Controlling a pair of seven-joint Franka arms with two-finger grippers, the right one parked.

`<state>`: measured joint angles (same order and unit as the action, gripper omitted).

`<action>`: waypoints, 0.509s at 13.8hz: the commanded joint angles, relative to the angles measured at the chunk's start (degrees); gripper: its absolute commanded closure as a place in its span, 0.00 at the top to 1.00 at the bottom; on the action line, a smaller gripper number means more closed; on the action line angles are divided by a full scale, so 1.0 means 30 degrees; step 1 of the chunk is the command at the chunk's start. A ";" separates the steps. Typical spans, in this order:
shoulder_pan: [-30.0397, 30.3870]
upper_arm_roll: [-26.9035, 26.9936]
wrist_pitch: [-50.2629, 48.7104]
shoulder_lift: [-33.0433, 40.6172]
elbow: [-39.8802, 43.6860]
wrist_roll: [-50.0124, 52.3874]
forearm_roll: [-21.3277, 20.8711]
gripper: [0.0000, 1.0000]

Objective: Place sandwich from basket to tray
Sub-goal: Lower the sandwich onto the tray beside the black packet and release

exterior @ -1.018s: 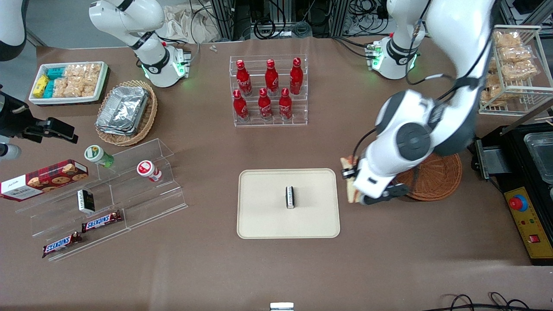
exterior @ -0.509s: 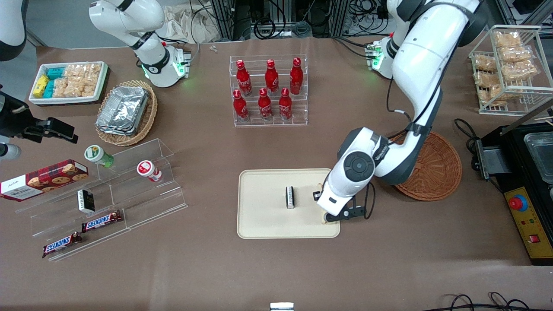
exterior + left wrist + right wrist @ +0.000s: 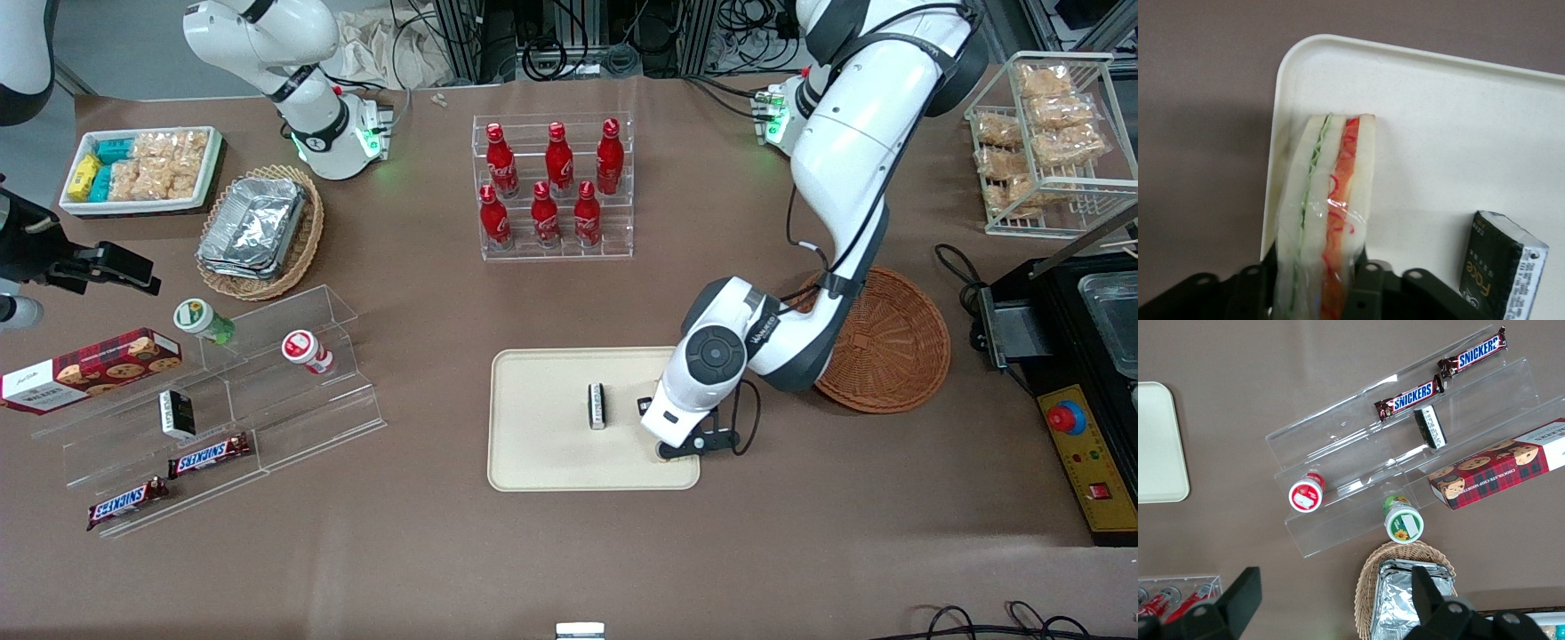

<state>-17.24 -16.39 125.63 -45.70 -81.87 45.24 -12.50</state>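
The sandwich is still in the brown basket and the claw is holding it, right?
Not quite. The claw does hold the sandwich, but over the tray, not in the basket. The left wrist view shows it.

sandwich [image 3: 1328, 220]: white bread, green and orange-red stripes
tray [image 3: 542, 462]: plain cream-beige
basket [image 3: 898, 347]: reddish-brown weave
counter [image 3: 427, 551]: brown
tool [image 3: 1338, 293]: black, above the tray

You face a matte brown worktop [image 3: 427, 569]; grey floor [image 3: 116, 44] and black cable bundles [image 3: 569, 36] past its edge.
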 commanded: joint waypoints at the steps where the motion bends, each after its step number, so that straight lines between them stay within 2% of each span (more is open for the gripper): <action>1: -0.0319 0.0220 -0.0070 -0.0118 0.0658 0.0536 -0.0608 1.00; 4: -0.0261 0.0250 -0.0304 0.0757 0.0658 0.1292 -0.0637 1.00; 7: 0.0177 0.0250 -0.2320 0.2660 0.0658 0.1181 -0.0670 1.00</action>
<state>-17.21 -16.04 122.94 -42.83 -79.04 47.41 -13.82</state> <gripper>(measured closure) 0.000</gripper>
